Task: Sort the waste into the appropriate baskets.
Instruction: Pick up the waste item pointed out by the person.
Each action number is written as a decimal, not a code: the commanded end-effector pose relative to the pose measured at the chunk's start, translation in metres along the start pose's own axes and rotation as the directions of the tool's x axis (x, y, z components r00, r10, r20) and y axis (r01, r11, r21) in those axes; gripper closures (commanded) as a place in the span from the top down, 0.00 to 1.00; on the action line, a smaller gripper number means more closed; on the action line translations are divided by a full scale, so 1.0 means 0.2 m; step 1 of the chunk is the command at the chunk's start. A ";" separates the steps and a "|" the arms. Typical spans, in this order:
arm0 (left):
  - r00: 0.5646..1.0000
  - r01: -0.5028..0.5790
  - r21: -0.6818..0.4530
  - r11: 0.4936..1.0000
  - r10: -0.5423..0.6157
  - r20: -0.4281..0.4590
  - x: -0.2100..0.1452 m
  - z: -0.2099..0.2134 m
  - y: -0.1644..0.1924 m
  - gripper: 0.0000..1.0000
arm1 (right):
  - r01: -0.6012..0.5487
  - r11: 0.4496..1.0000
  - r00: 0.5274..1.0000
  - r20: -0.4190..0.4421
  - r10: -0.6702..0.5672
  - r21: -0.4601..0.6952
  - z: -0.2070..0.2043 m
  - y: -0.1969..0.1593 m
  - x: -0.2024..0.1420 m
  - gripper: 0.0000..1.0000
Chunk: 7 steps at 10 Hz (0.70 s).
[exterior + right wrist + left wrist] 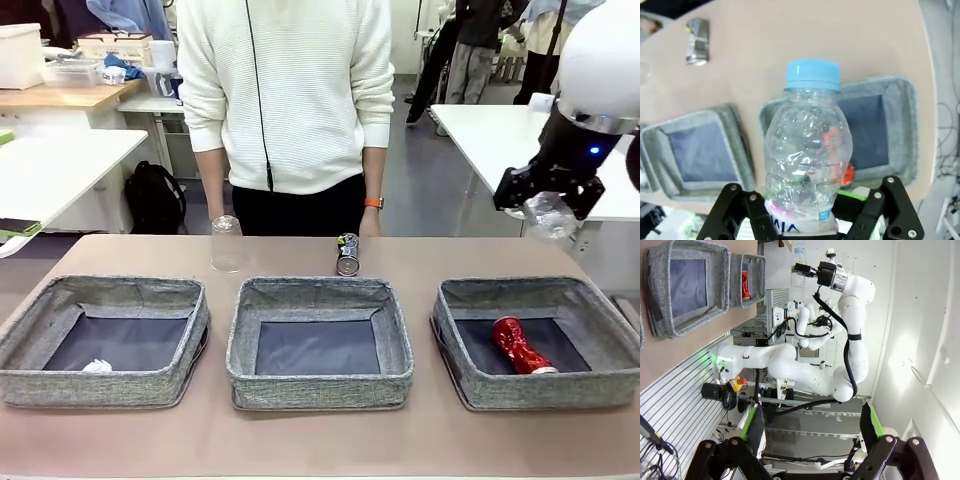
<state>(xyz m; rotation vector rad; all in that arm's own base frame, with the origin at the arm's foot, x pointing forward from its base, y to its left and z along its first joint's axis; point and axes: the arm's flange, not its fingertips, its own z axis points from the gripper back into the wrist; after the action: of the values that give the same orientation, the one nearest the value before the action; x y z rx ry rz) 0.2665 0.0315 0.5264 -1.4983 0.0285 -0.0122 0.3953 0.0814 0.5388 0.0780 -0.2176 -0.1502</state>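
Note:
My right gripper (548, 200) hangs above the far right of the table, shut on a clear blue-capped bottle (549, 216). In the right wrist view the bottle (807, 150) stands between the fingers, over the right basket (905, 130). That basket (545, 393) holds a red crushed can (520, 346). A white paper ball (97, 366) lies in the left basket (100, 388). The middle basket (320, 390) shows a bare dark bottom. A clear cup (226, 243) stands upside down, and a dark printed can (347, 254) lies behind the baskets. My left gripper (812, 410) is open, holding nothing, off the table.
A person in a white sweater (290, 90) stands at the far edge, hands down near the dark can. Bare brown tabletop (320, 445) runs in front of the baskets. White tables stand beyond on both sides.

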 end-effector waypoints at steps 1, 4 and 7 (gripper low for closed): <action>1.000 0.019 -0.006 1.000 -0.019 0.008 0.00 -0.01 -0.01 1.00 | 0.074 0.997 0.997 -0.005 -0.074 0.008 0.19 0.35 -0.08 0.00; 1.000 0.019 -0.006 1.000 -0.019 0.008 0.00 -0.01 -0.01 1.00 | 0.234 0.971 0.971 -0.042 -0.236 -0.053 0.46 0.95 -0.24 0.00; 1.000 0.019 -0.006 1.000 -0.019 0.008 0.00 -0.01 -0.01 1.00 | 0.246 0.962 0.963 -0.085 -0.256 -0.117 0.60 1.36 -0.40 0.00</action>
<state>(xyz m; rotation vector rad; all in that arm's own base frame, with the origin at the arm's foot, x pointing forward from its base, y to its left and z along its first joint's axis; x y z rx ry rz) 0.2666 0.0313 0.5264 -1.4975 0.0289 -0.0124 0.3147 0.3380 0.6519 0.0417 -0.1222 -0.3864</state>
